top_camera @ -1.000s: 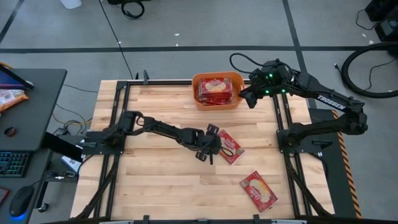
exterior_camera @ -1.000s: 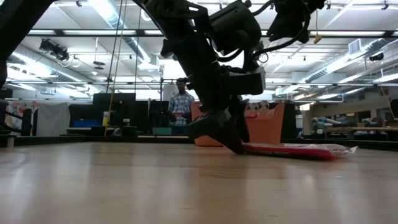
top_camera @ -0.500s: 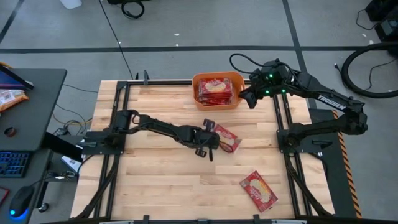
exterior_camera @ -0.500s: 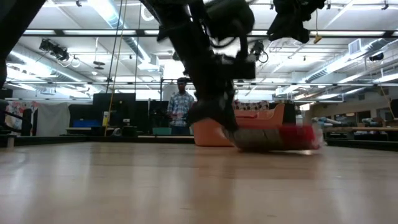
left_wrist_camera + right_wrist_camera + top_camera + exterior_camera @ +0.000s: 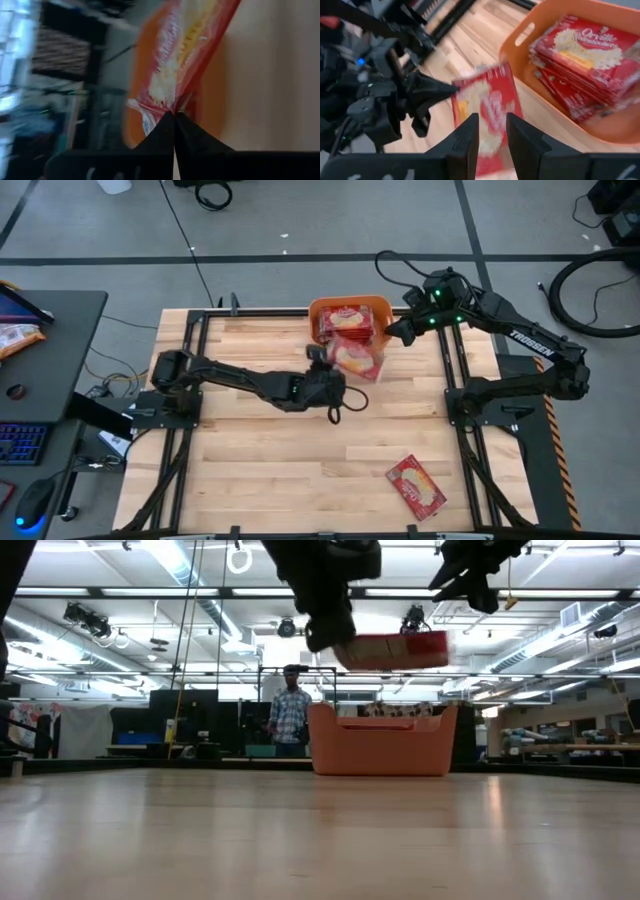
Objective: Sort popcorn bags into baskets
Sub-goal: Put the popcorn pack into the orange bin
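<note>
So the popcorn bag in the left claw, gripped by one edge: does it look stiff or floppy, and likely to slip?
Probably fairly stiff: the popcorn bag hangs nearly level from the left claw, pinched at one edge. Likely light, since that edge grip carries it above the orange basket. Its glossy wrapper might slip, though the shut fingers appear to hold it.

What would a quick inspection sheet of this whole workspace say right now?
Surface: wooden table, bare boards showing.
Job's things: orange basket holds stacked red popcorn bags; one carried bag in the air near the basket; one spare bag flat on the table's near right.
Clutter: nothing seen on the table.
Pincers: left pincer shut on the carried bag; right pincer hangs beside the basket, fingers apart, holding nothing.
Cables: black cords on the floor.
Surroundings: desk with keyboard; person standing far behind.
</note>
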You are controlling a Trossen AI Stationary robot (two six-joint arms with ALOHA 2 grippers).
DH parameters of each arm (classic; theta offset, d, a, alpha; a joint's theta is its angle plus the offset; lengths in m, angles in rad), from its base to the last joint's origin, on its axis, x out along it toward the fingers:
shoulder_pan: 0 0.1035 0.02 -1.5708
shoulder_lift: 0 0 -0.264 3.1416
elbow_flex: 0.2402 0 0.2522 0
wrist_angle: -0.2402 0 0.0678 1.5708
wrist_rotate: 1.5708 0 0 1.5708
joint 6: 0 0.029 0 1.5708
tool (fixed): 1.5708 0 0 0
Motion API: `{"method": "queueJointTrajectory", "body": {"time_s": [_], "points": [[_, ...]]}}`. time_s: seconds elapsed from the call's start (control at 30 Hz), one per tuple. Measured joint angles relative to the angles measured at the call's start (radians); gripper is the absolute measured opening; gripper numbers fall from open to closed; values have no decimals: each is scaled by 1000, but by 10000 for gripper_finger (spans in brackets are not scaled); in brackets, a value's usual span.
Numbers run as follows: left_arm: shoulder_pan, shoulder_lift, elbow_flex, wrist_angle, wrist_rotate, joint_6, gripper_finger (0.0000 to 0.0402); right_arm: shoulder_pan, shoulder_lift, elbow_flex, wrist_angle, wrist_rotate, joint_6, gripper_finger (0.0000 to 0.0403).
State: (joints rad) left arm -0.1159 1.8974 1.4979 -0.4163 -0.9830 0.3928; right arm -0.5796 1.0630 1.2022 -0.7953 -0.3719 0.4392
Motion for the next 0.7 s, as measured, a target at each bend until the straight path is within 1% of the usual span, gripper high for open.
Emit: {"method": "queueJointTrajectory", "body": {"time_s": [0.07,0.2,0.3,0.43,0.57,0.7], "points": [[2,-22,0,4,-60,15,1,-6,0,0,21,2,30,103],[8,-44,0,15,-215,45,1,-15,0,0,86,21,93,105],[20,-50,0,26,-294,45,1,-16,0,0,152,38,153,110],[35,-51,0,88,-398,49,4,-15,0,0,255,40,220,123],[44,-51,0,181,-447,88,5,-12,0,0,301,38,264,143],[54,-51,0,285,-457,135,6,-12,0,0,283,38,296,166]]}}
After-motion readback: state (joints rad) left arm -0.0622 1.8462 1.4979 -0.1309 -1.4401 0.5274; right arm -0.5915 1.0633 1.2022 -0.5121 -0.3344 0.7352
